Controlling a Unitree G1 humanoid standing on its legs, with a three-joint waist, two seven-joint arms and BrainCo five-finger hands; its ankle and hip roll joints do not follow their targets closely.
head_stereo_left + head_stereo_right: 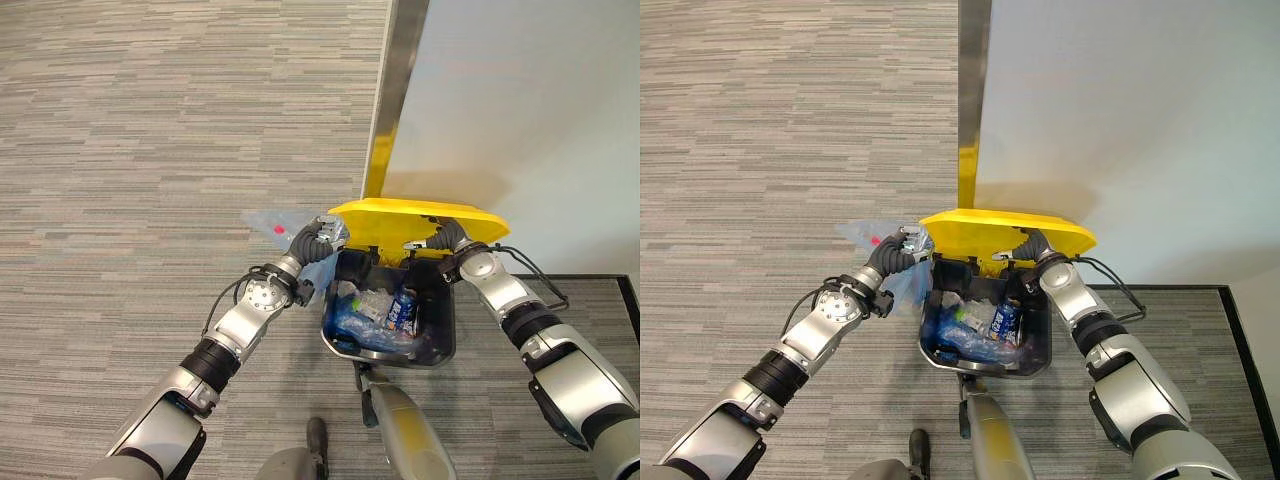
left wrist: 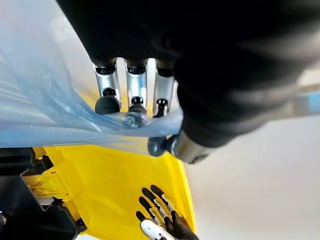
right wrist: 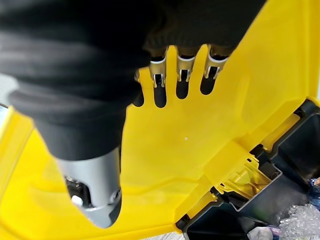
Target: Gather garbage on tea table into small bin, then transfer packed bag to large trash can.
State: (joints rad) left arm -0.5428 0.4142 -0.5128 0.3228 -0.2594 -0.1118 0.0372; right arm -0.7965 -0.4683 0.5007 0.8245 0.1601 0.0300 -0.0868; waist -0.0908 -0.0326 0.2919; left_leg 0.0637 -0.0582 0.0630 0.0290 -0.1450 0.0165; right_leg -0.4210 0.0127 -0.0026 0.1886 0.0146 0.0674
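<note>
Fingers (image 2: 132, 95) of my left hand (image 1: 318, 238) are curling round a fold of the pale blue plastic bag (image 1: 275, 226), pinching it just beside the left rim of the black trash can (image 1: 440, 345). I'm seeing the bag spreading out over the grey carpet (image 1: 150, 150) to that side. My right hand (image 1: 440, 238) is resting its straight fingers (image 3: 182, 75) flat against the underside of the raised yellow lid (image 1: 420, 215), propping it open. Inside the can, crumpled clear plastic and a blue bottle (image 1: 402, 312) are lying. A white wall (image 1: 520, 100) is standing behind.
</note>
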